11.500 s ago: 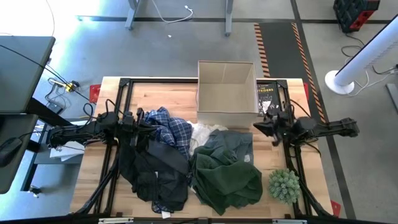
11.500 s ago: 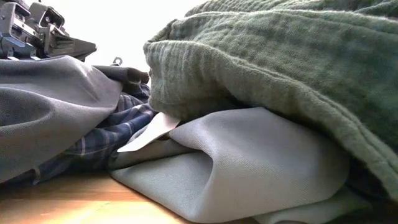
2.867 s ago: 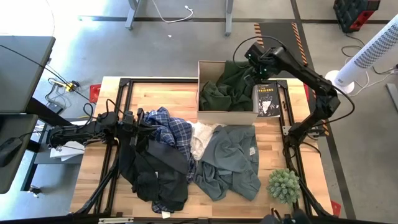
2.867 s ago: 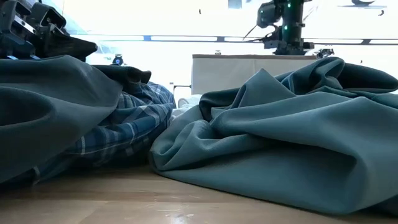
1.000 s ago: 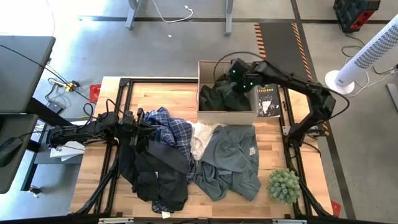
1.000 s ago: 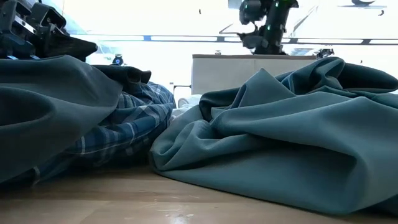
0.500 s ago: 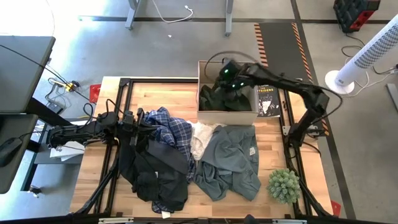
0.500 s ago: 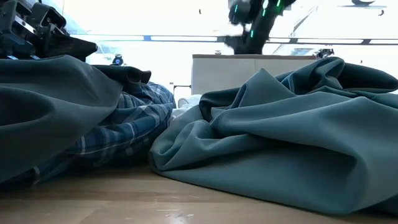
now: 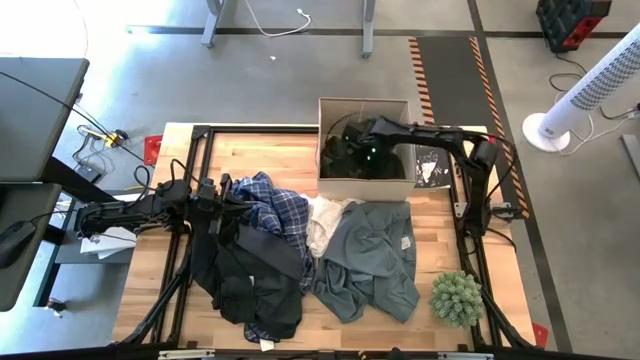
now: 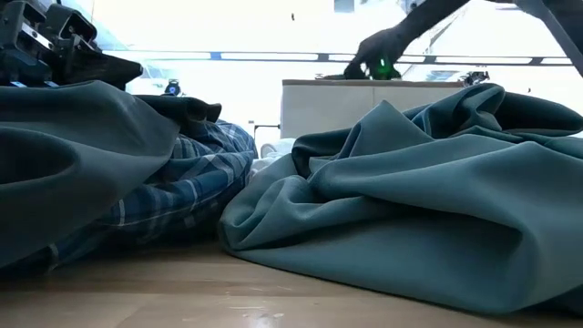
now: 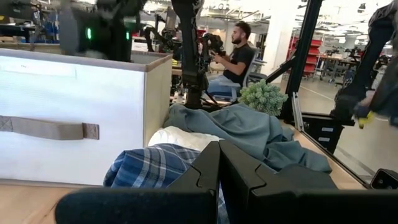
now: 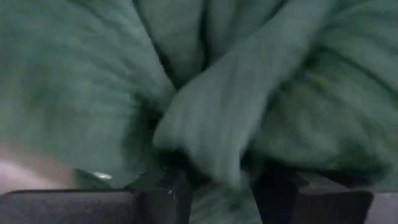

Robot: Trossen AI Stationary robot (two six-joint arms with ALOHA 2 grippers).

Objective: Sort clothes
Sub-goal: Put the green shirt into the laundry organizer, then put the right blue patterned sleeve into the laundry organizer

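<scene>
A dark green garment lies bunched in the white box at the table's far edge. My right gripper reaches down into the box and is part open around that garment, which fills the right wrist view. On the table lie a blue-and-white plaid shirt, a black garment, a white one and a grey-blue one. My left gripper is shut and empty at the table's left, just over the black garment and beside the plaid shirt. My right gripper has a thick fold of the green garment between its two fingers. It comes from above, slanting in from the table's right, down into the box. The garment lies heaped in the box around the fingers, not lifted.
A spiky green plant stands at the near right corner. A black book lies to the right of the box. A person sits beyond the table. Bare wood shows left of the box.
My right gripper has gone down from the right of the box into the box and toward the table's left, and its arm has dropped low. The green garment has been pushed down and now lies lower and more bunched inside the box.
</scene>
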